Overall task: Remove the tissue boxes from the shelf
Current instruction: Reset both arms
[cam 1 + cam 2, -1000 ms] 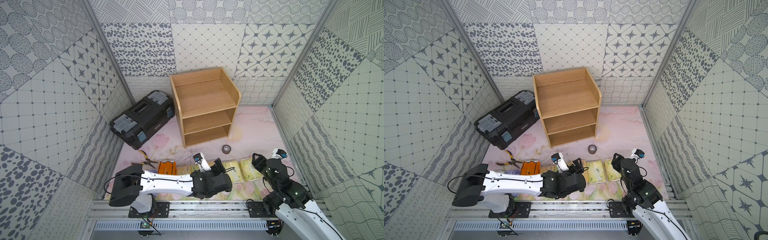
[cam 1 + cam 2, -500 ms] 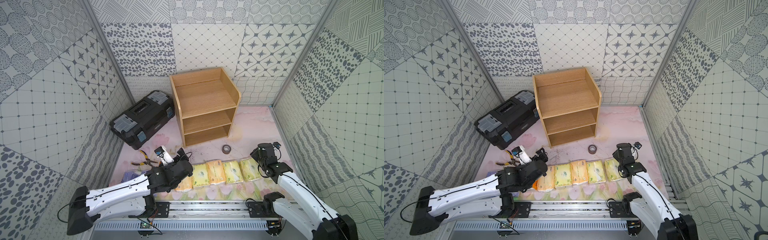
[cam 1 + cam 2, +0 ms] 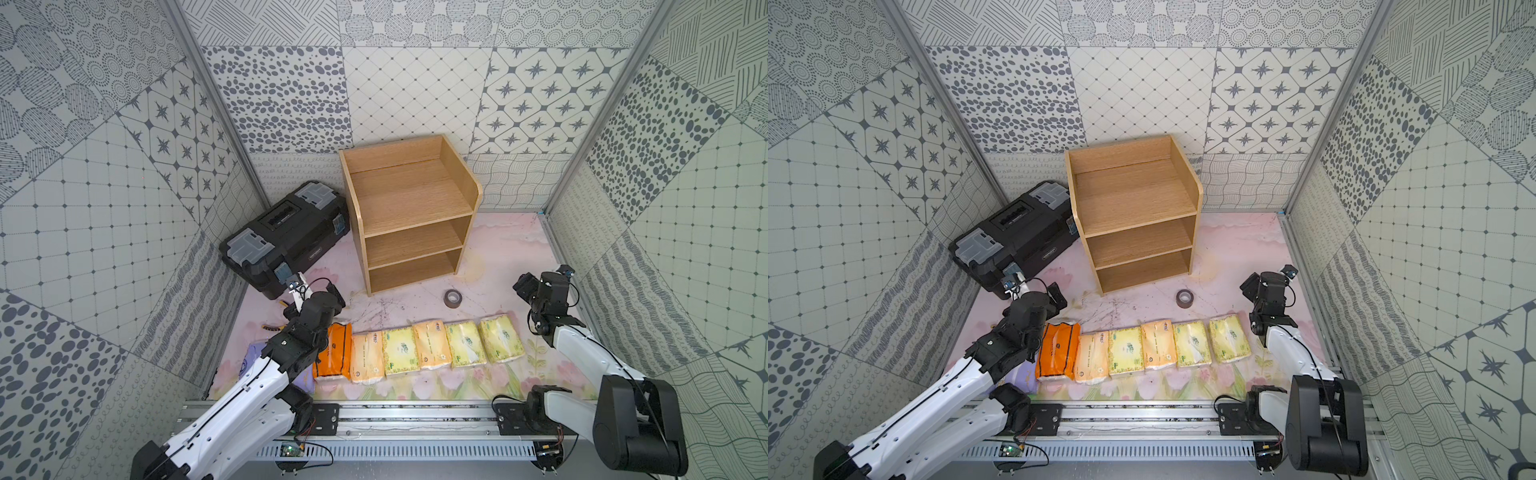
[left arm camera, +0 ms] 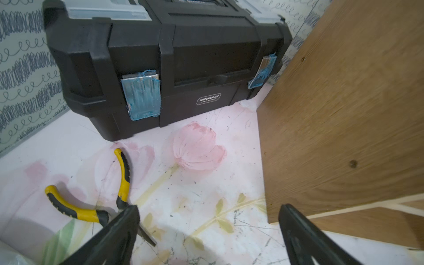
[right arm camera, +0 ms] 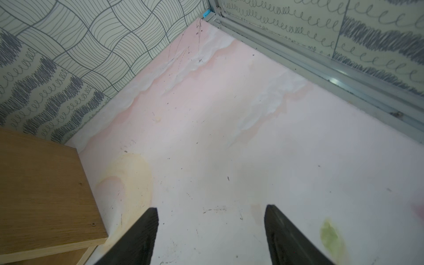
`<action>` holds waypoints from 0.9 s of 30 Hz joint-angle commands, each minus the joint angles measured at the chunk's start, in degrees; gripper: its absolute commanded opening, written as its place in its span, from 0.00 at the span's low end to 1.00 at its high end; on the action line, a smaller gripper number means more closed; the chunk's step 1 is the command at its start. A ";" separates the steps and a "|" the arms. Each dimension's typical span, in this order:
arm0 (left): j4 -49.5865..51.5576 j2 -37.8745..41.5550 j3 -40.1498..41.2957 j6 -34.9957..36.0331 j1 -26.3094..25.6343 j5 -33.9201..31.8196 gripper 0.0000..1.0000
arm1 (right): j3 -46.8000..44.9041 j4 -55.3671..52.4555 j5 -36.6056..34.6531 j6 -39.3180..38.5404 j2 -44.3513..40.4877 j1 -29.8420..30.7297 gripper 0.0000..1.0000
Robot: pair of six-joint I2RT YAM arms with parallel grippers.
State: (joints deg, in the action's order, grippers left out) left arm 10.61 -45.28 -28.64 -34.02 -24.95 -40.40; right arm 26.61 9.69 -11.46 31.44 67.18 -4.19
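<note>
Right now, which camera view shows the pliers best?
The left wrist view: the pliers lie there with both yellow handles clear. In both top views the left arm hides most of them. The right wrist view lacks them.

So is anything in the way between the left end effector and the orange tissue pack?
Nothing visible is. The open left end effector hangs over bare mat just beyond the far end of the orange tissue pack, facing the toolbox instead. The pliers lie off to one side.

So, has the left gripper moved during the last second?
Yes. The left gripper went from over the middle tissue boxes toward the black toolbox.
</note>
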 commanded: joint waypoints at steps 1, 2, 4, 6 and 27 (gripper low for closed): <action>-21.63 -3.55 5.18 22.55 9.41 15.87 1.00 | 0.39 10.82 -1.95 -10.50 2.24 0.48 0.78; -22.17 -5.00 5.32 20.84 12.35 18.18 1.00 | 0.54 12.08 -1.62 -12.61 3.23 0.50 0.79; -26.87 -8.64 5.83 21.23 16.40 21.54 1.00 | -0.07 16.10 -0.13 -16.04 5.95 0.49 0.80; -31.79 -13.12 5.65 24.58 18.06 22.48 1.00 | -1.30 21.44 2.45 -18.19 9.24 0.49 0.80; -67.27 -44.03 9.96 28.81 25.41 42.11 1.00 | -9.02 51.40 12.06 -25.07 23.08 2.24 0.84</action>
State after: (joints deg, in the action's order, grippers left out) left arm -43.07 -87.39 -18.22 -8.54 -0.19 -5.63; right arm 20.23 49.17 0.54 7.49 85.47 -2.59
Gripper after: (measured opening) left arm 0.996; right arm 0.838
